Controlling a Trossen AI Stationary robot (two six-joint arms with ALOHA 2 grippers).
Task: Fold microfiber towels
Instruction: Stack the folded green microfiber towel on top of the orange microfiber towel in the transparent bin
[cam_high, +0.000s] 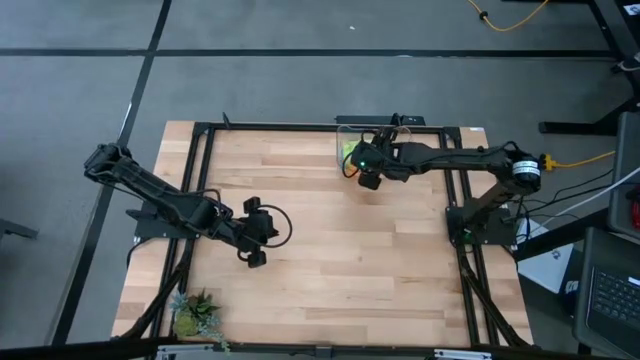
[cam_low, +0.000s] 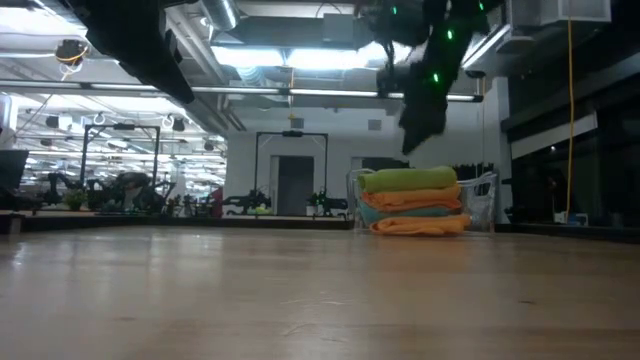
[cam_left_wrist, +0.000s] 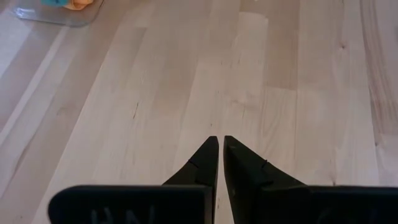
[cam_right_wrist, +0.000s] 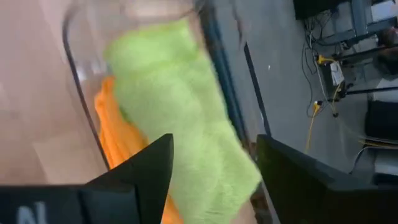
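Several folded microfiber towels lie stacked in a clear container (cam_low: 485, 200) at the table's far edge. The lime green towel (cam_low: 410, 180) is on top, an orange one (cam_low: 412, 200) below it, then a turquoise one (cam_low: 400, 212), and another orange one (cam_low: 420, 226) at the bottom. My right gripper (cam_right_wrist: 214, 143) hangs open just above the stack, its fingers on either side of the green towel (cam_right_wrist: 174, 106) and clear of it (cam_low: 420, 120). My left gripper (cam_left_wrist: 221, 146) is shut with nothing in it, above bare wood at the table's left middle (cam_high: 252, 255).
A small green plant (cam_high: 195, 315) stands at the near left corner. A black metal frame (cam_high: 200, 150) runs along the table's sides. The wide wooden middle of the table (cam_high: 340, 250) is bare. A laptop (cam_high: 610, 300) sits beyond the right edge.
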